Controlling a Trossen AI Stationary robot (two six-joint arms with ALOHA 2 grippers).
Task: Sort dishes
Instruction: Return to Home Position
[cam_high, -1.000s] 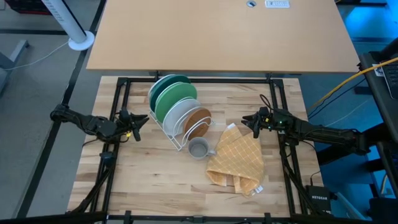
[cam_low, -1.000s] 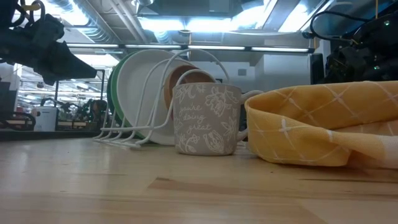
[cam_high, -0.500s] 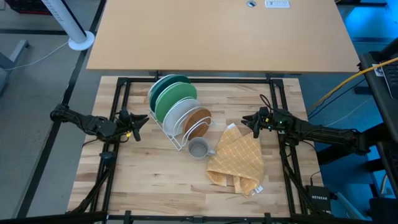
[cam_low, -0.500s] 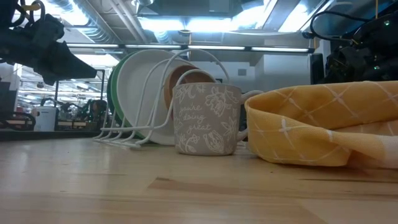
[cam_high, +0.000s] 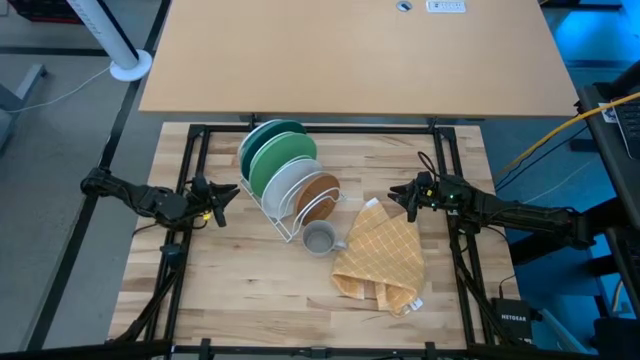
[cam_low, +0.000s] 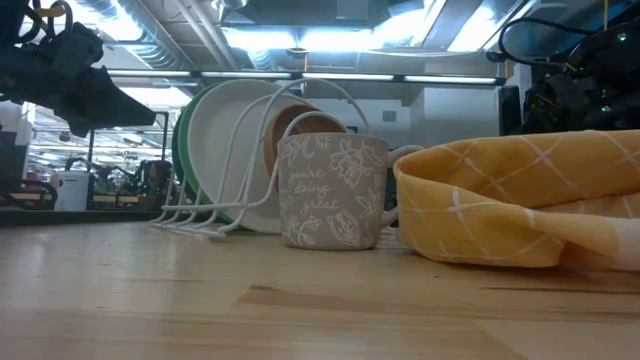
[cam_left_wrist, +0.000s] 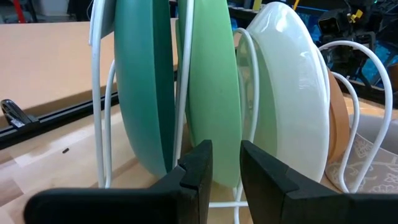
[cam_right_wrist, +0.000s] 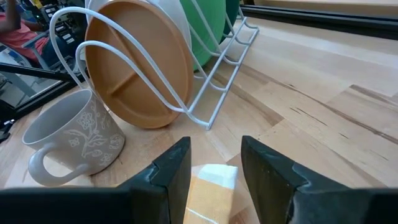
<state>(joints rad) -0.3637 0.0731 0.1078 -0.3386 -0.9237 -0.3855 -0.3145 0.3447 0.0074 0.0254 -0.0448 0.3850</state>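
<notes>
One crumpled yellow checked cloth (cam_high: 382, 262) is seen nearest the front edge of the desk (cam_high: 240, 290), right of centre. Just beside it, a grey patterned mug (cam_high: 319, 239) is set upright, close against the front end of a white wire rack (cam_low: 196, 222). All the plates are held on edge in that rack. The small brown plate (cam_high: 320, 196) is placed at the front, followed by the white plate (cam_high: 296, 184), the green plate (cam_high: 280, 160), the large teal plate (cam_high: 262, 135) and a pale plate at the back. The left tool (cam_high: 228, 203) is held left of the rack, its fingers narrowly apart and empty. The right tool (cam_high: 400, 202) is held well right of the rack, beyond the cloth, its fingers apart and empty.
</notes>
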